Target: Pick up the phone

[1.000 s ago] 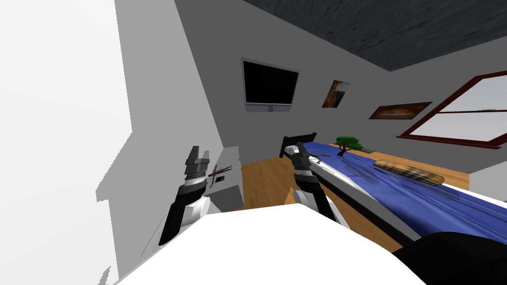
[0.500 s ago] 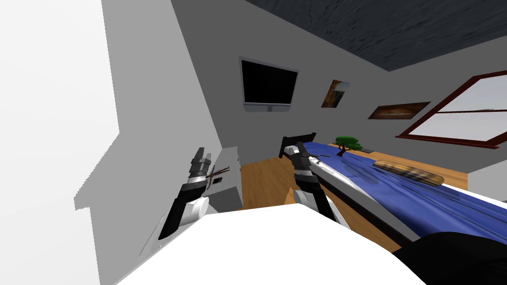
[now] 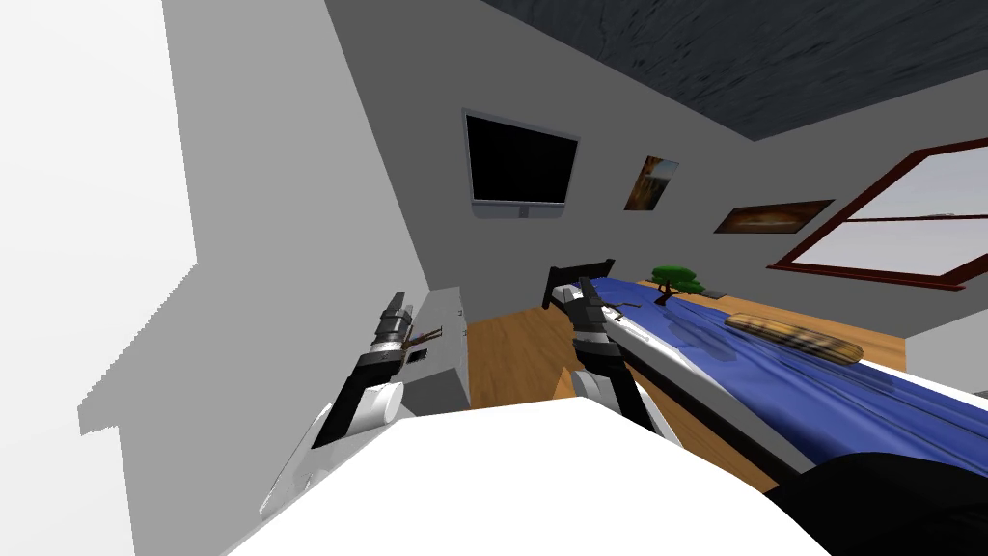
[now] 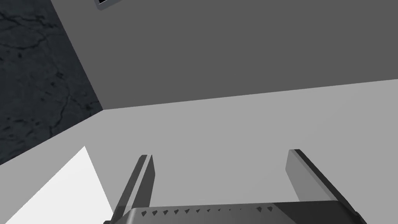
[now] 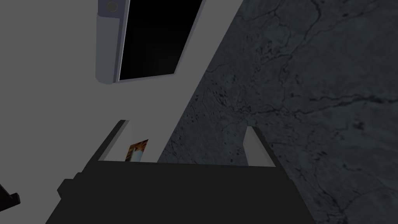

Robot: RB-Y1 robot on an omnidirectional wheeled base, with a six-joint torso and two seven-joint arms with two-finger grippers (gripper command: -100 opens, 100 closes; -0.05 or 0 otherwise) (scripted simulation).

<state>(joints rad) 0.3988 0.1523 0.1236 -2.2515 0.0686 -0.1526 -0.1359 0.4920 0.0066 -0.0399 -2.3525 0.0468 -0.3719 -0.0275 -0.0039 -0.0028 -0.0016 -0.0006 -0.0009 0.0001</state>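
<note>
A small dark phone (image 3: 417, 355) lies flat on top of a light grey cabinet (image 3: 446, 359) that stands against the left wall. A brown twig-like ornament (image 3: 425, 336) lies just beyond it. My left gripper (image 3: 397, 303) hovers over the cabinet's left side, a little beyond and left of the phone, pointing up toward the wall. Its fingers (image 4: 144, 177) stand wide apart with nothing between them. My right gripper (image 3: 583, 287) is raised near the bed's dark footboard (image 3: 577, 273), open and empty, with its fingers (image 5: 254, 146) pointing at the wall and ceiling.
A bed with a blue cover (image 3: 772, 372) runs along my right, with a striped cushion (image 3: 793, 337) and a small green tree (image 3: 676, 280) on it. Wooden floor (image 3: 511, 352) lies between cabinet and bed. A grey wall (image 3: 289, 290) is close on my left.
The view has swung slightly, so the left wall takes up less of it. My left hand has turned and edged toward the cabinet top. The right arm has kept its pose.
</note>
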